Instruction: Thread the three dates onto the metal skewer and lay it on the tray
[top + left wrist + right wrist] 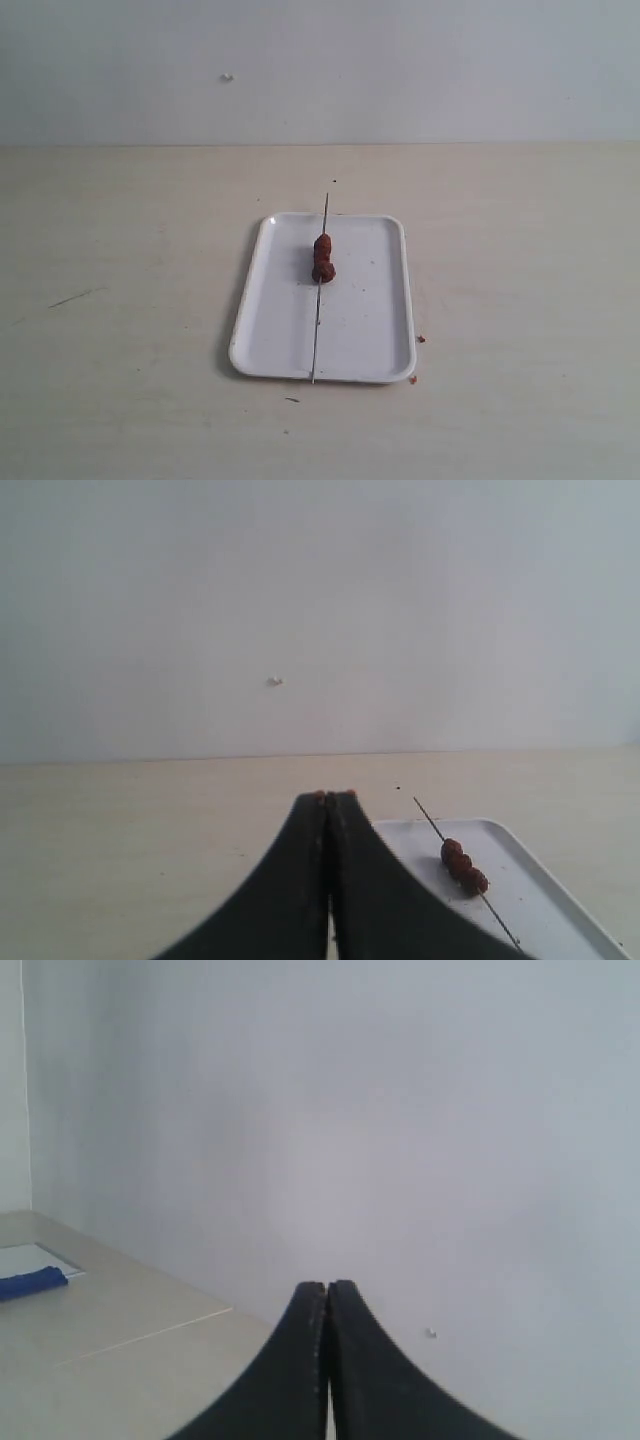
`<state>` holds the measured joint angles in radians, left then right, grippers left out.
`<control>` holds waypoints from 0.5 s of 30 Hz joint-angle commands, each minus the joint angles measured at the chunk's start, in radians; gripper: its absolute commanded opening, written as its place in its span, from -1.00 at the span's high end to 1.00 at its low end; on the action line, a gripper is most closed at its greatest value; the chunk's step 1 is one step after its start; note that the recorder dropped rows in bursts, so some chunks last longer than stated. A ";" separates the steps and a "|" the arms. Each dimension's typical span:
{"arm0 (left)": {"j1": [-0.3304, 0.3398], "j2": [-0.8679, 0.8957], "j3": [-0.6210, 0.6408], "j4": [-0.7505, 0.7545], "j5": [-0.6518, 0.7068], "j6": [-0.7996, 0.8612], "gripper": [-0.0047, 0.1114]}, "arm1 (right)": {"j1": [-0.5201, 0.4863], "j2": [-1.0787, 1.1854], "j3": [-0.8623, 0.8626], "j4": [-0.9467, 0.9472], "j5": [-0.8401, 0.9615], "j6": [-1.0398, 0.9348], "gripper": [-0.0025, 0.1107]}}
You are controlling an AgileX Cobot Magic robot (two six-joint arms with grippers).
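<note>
Black left fingers [300, 860]: pressed flat together on the left gripper [329, 798], with no gap that I can see and nothing between them. I notice a faint reddish tinge at the very tips.
Black right fingers [300, 1340]: likewise pressed together on the right gripper [327, 1286], holding nothing, with only pale wall beyond them.
Dates: the three small, wrinkled, dark reddish-brown dates [323, 258] sit threaded in a tight row on the far half of the rod, touching one another. From the left wrist camera I count three lumps.
Skewer: the thin, straight, grey metal skewer [316, 330] lies lengthwise near the middle of the tray. Its far tip pokes past the far rim and its near tip reaches the near rim.
Tray: the flat white rectangular tray with rounded corners [370, 340] rests in the middle of the table, its long side running near to far.
Table: I see a light beige tabletop [120, 390] with a thin dark streak [70, 298] well to the left.
Crumbs: tiny reddish crumbs [420, 339] lie on the table just beside the tray's near right corner.
Wall: a pale grey wall [420, 70] stands behind the far edge, with a small white speck [227, 76] on it.
</note>
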<state>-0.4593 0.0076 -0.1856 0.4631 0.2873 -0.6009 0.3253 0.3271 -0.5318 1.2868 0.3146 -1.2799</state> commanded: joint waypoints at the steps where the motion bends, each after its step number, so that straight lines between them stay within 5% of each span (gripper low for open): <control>1: 0.003 -0.005 0.002 -0.005 -0.001 -0.005 0.92 | -0.007 -0.066 0.004 -0.003 0.002 0.000 0.96; 4: 0.003 -0.005 0.002 -0.005 0.003 -0.005 0.92 | -0.134 -0.113 0.006 -0.007 -0.004 0.026 0.96; 7: 0.003 -0.005 0.002 -0.005 0.008 -0.005 0.92 | -0.362 -0.163 0.006 -0.014 0.001 0.158 0.96; 15: 0.003 -0.005 0.002 -0.005 0.026 -0.005 0.92 | -0.466 -0.161 0.018 -0.167 -0.001 0.215 0.96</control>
<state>-0.4593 0.0076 -0.1856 0.4631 0.3072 -0.6009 -0.1308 0.1671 -0.5318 1.1967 0.3133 -1.1020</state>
